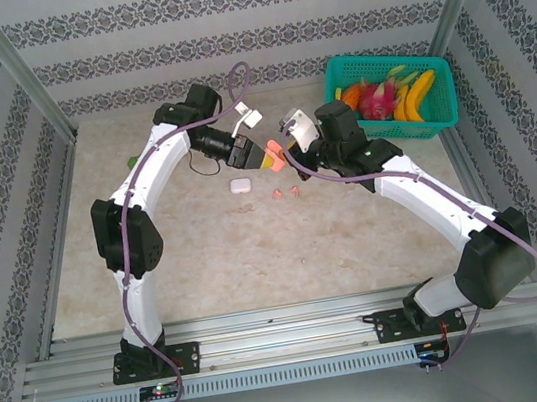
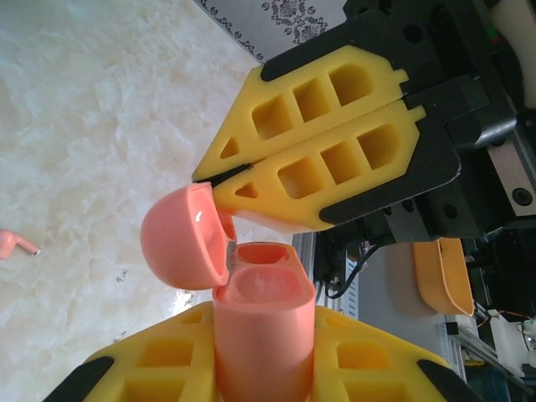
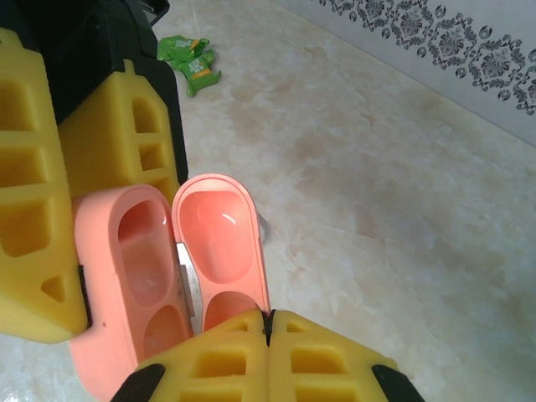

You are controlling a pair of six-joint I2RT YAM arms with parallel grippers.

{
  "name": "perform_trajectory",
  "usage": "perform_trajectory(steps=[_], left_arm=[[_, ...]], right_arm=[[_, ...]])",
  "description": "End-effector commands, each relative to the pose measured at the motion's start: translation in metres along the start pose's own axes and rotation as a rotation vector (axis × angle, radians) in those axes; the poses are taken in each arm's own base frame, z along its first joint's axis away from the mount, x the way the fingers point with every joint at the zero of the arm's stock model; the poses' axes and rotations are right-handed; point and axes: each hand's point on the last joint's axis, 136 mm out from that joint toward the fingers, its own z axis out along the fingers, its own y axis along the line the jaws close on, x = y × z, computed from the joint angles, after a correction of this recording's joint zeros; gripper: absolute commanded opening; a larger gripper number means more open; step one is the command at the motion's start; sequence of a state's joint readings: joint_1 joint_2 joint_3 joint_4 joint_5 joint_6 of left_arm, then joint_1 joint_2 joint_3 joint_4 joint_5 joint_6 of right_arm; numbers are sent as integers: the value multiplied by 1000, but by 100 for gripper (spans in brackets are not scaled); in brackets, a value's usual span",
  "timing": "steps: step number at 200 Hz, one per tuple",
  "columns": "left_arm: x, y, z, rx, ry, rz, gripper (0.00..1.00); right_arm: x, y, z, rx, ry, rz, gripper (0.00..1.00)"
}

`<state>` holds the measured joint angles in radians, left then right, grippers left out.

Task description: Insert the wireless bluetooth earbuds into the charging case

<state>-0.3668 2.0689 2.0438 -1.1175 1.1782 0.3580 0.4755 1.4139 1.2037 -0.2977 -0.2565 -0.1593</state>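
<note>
Earbuds (image 1: 275,195): two pink ones lie loose on the table (image 1: 258,263), close together, near the middle of the surface and just to the right of a closed white case (image 1: 240,186). One pink earbud shows at the left edge of the left wrist view, lying flat on the table with its stem pointing right. Neither pink earbud is inside a case.

Pink case (image 2: 264,289): held off the table, above and behind the loose earbuds, between the two arms. It is open. Both sockets inside the body are visible and empty. The lid (image 3: 219,243) is swung back on its hinge and stands beside the body, its hollow inner face exposed and glossy.

Left hand (image 2: 264,335): clenched on the body of the pink case, one yellow finger on each side, with the open end of the case sticking out beyond the fingertips.

Right hand (image 3: 268,316): clenched, fingertips together, resting against the lid. The two hands face each other close together at the case.

Other items: a teal basket (image 1: 330,86) stands at the far right corner of the table and holds bananas and other bright fruit. A crumpled green wrapper (image 3: 191,63) lies on the table near the far left, well apart from the cases.
</note>
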Motion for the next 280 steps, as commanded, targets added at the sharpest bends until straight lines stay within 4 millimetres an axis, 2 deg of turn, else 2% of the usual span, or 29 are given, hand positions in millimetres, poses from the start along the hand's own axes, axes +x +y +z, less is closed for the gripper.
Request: perform_trajectory(steps=[1, 27, 85, 143, 184, 221, 280], left_arm=[[-4, -7, 2, 29, -17, 14, 33], [-7, -8, 1, 25, -27, 28, 42], [-11, -12, -1, 20, -34, 44, 46], [-16, -18, -4, 20, -47, 70, 45], [-21, -23, -8, 9, -61, 94, 49], [-22, -26, -11, 10, -68, 103, 46], [-19, -27, -10, 18, -64, 96, 35]], right_arm=[[-29, 1, -18, 13, -88, -9, 0], [-29, 3, -18, 2, -85, -11, 0], [-23, 5, -14, -9, -70, -8, 0], [-20, 7, -13, -17, -61, -4, 0], [-17, 8, -11, -24, -51, 2, 0], [-16, 8, -12, -19, -51, 4, 0], [-17, 8, -13, -16, -54, 8, 0]])
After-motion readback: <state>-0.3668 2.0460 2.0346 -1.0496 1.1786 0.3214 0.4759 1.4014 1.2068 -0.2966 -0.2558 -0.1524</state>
